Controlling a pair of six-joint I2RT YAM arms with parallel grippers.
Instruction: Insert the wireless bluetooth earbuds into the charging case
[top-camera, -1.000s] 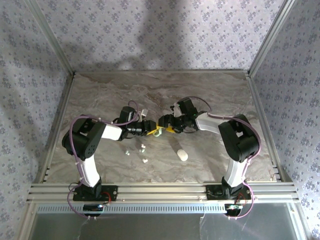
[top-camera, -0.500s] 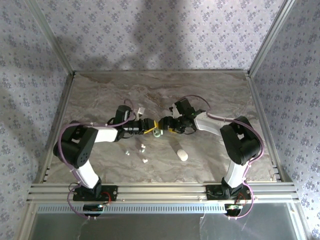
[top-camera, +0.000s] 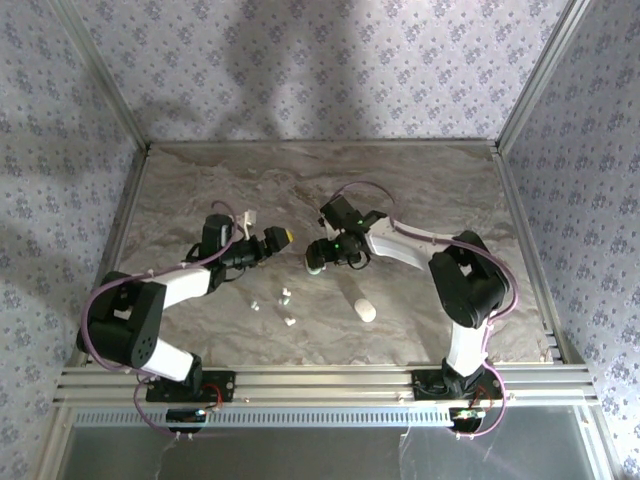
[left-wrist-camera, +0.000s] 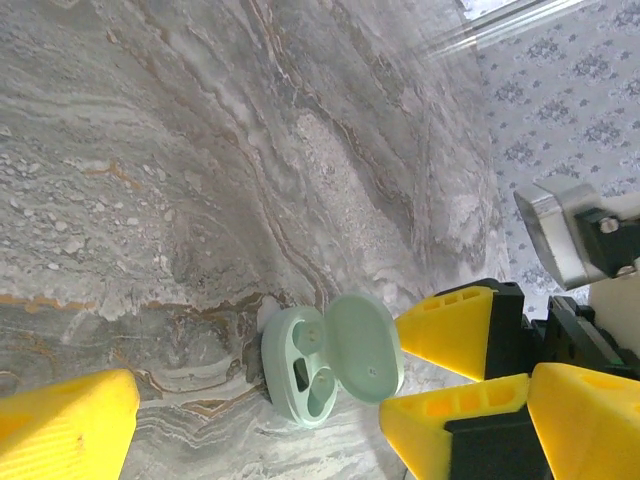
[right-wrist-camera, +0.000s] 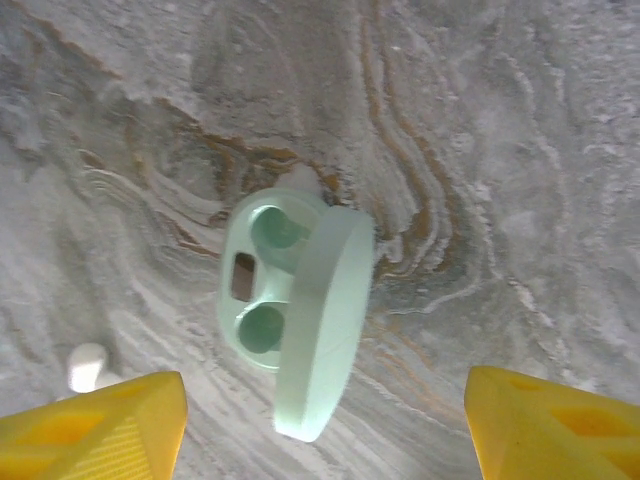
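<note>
the mint charging case (right-wrist-camera: 268, 300) lies open mid-table (top-camera: 430, 190), sockets empty. the left gripper (top-camera: 279, 239) gapes wide, empty; the right gripper (right-wrist-camera: 327, 385) hovers parted over the case, gripping nothing. the earbuds (top-camera: 285, 295) lie loose just nearer. next, i judge: pick one and seat it.

charging case (right-wrist-camera: 300, 310): mint, lid open | earbuds (top-camera: 285, 296): white, loose nearby

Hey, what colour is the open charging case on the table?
The case is mint green, inside and out; the right wrist view shows it best.
</note>
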